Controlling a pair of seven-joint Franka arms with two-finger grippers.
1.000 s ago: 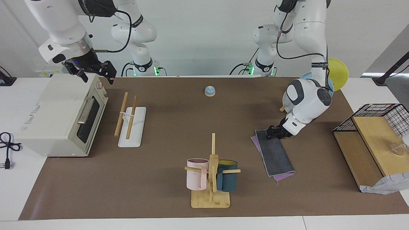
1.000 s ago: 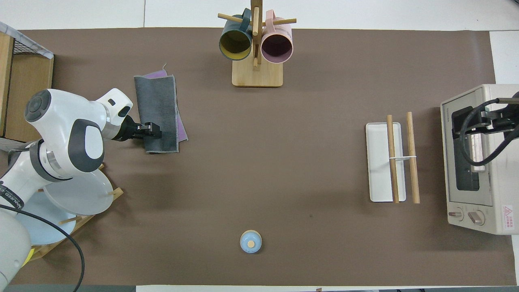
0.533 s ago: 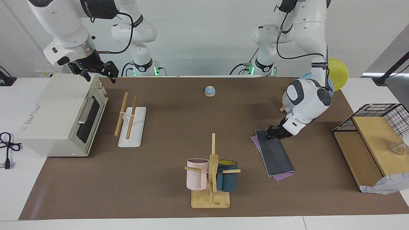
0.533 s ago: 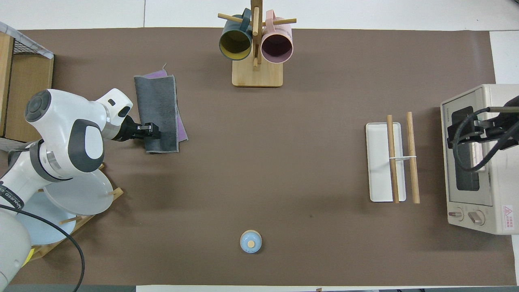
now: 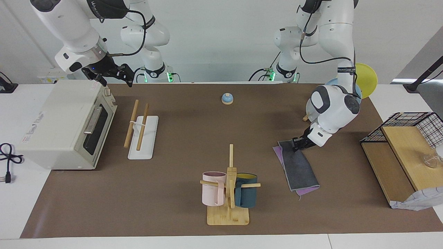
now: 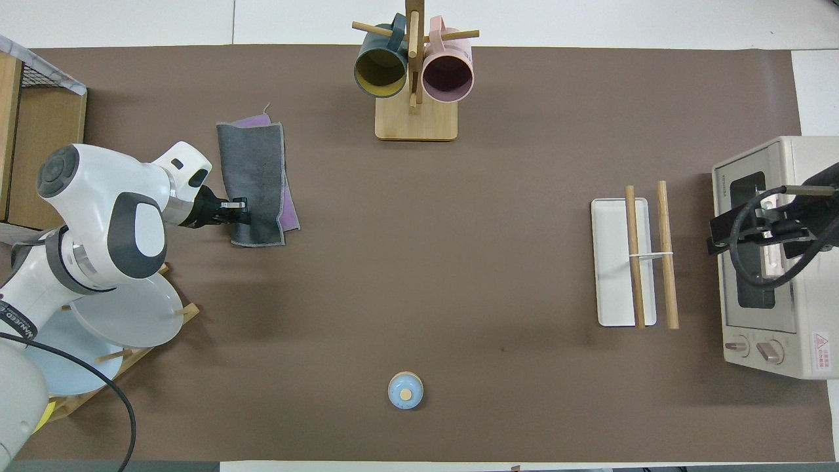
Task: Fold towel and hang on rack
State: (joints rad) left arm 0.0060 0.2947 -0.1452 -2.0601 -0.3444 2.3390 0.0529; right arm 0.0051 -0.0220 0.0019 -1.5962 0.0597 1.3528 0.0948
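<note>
The towel [image 5: 299,168] [image 6: 253,167] lies folded on the brown mat toward the left arm's end, dark grey face up with purple showing at its edges. My left gripper [image 5: 297,145] [image 6: 238,211] is down at the towel's end nearest the robots, shut on that edge. The rack [image 5: 141,135] [image 6: 613,262], two wooden rods on a flat white base, stands toward the right arm's end beside the toaster oven. My right gripper [image 5: 116,80] [image 6: 747,227] hangs open in the air over the oven's top edge, holding nothing.
A cream toaster oven [image 5: 62,124] [image 6: 777,262] stands at the right arm's end. A bamboo mug tree [image 5: 229,188] [image 6: 414,78] with two mugs sits farthest from the robots. A blue bell [image 5: 227,98] [image 6: 406,391], a plate stand [image 6: 111,321] and a wooden shelf with wire basket [image 5: 403,148] are also here.
My left gripper has closed on the towel's end nearest the robots and shifted it slightly. My right gripper has moved from above the oven toward the rack.
</note>
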